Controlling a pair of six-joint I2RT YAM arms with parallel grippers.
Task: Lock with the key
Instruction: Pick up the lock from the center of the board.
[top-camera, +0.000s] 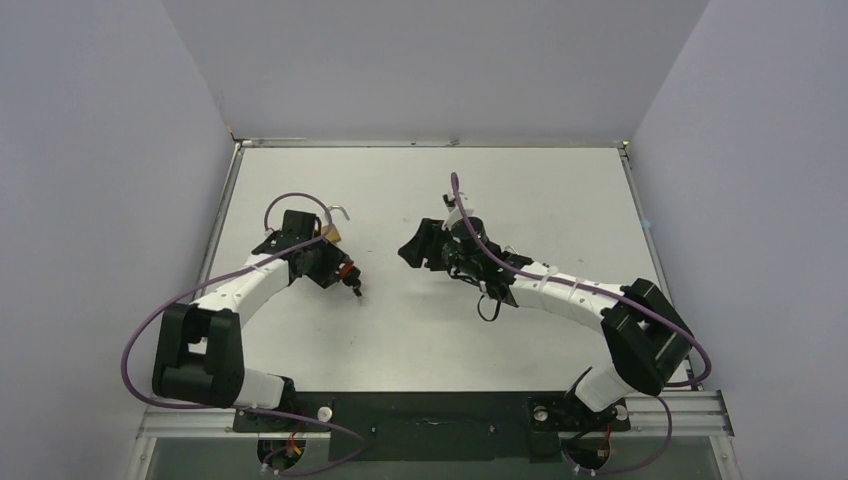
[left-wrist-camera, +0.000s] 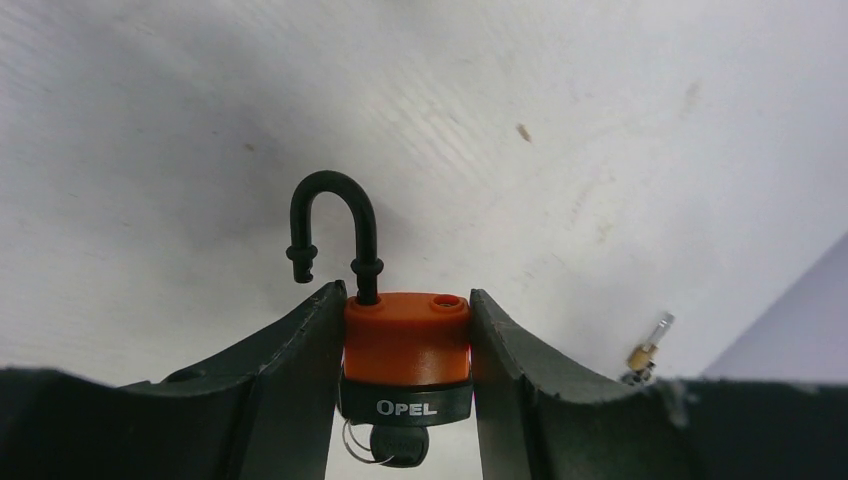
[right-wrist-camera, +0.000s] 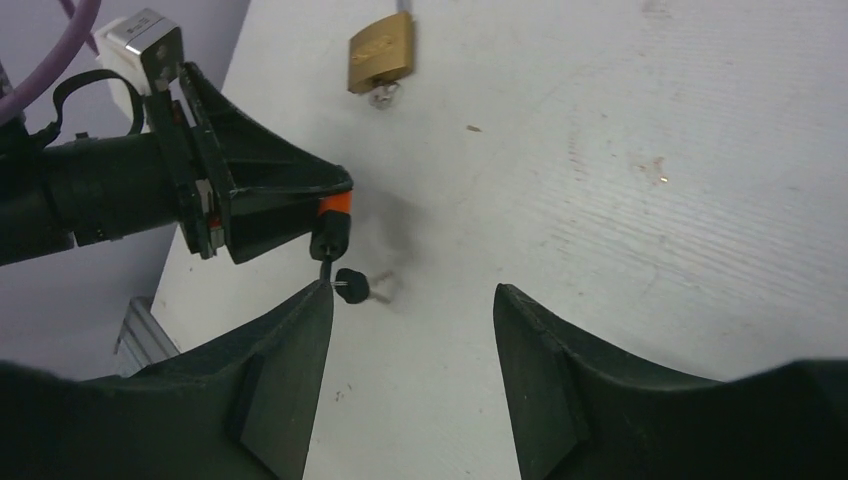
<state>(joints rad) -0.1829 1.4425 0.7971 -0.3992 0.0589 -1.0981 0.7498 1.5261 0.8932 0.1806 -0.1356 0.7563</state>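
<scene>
My left gripper (left-wrist-camera: 407, 297) is shut on an orange padlock (left-wrist-camera: 405, 340) with a black band marked OPEL. Its black shackle (left-wrist-camera: 332, 225) stands open, the free end swung away from its hole. A black-headed key (left-wrist-camera: 398, 445) sits in the keyhole at the bottom, with a small ring. In the top view the lock (top-camera: 346, 270) is held just above the table, left of centre. In the right wrist view the lock (right-wrist-camera: 336, 208) and key head (right-wrist-camera: 351, 285) show just beyond my right gripper's left fingertip. My right gripper (right-wrist-camera: 412, 290) is open and empty, to the right of the lock (top-camera: 412, 250).
A brass padlock (right-wrist-camera: 381, 52) with a silver shackle lies on the white table (top-camera: 520, 190) behind the left gripper; it also shows in the top view (top-camera: 331, 232). Grey walls enclose the table on three sides.
</scene>
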